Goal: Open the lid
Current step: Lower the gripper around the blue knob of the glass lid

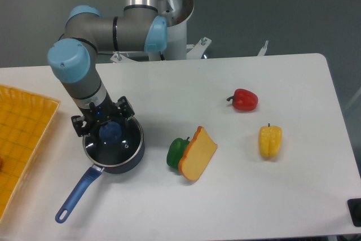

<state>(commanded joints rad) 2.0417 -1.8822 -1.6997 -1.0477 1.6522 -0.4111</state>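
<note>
Saucepan (127,153) first: one dark blue pan sits on the white table (282,94) toward the left, its long blue handle (76,198) running down and to the left toward the table's front edge. One lid (113,139) lies flat on top of it, clear glass through which the dark inside of the pan shows, with one round blue knob (111,132) at its centre. One arm (76,69) reaches down from the back of the table, and its pincer (106,121) hangs right over the lid, the black fingers standing to either side of the knob; from where I stand I cannot tell whether they are pressing on it or just beside it. To the right of the pan I count three peppers: one green (176,152), one red (244,100), one yellow (269,141). The green one lies touching one slice of toy bread (198,153) that leans against it. The red and yellow ones lie well apart from the pan, farther right, the red behind the yellow. One yellow-orange tray (22,139) with a grid pattern sits at the left edge of the table, near the pan.
</note>
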